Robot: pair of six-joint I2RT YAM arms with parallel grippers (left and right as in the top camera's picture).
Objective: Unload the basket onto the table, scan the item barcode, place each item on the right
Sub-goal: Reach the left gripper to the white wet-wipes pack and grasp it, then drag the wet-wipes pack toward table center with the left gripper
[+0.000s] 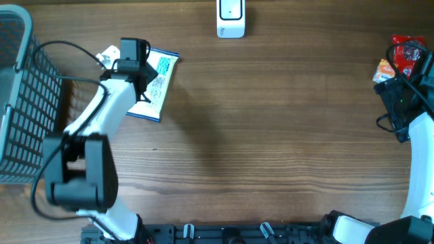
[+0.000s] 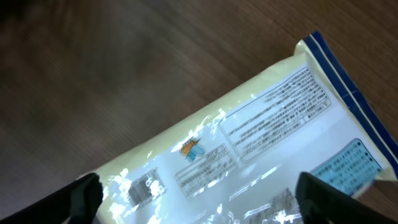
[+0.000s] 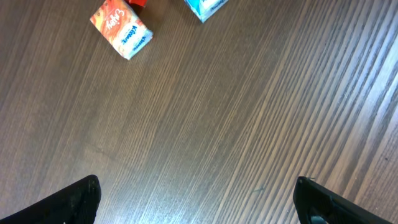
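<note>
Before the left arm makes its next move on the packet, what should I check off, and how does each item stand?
1. The left gripper is open: ok, its fingers are spread wide above the packet.
2. The packet is free to grasp: ok, it lies flat on the table, printed side up.
3. The barcode is located: cannot tell, a grey patch in the print is too blurred.
4. The scanner is in place: ok, it stands at the far table edge.
5. The right gripper is out of the way: ok, open and empty over bare table at the right side.
</note>
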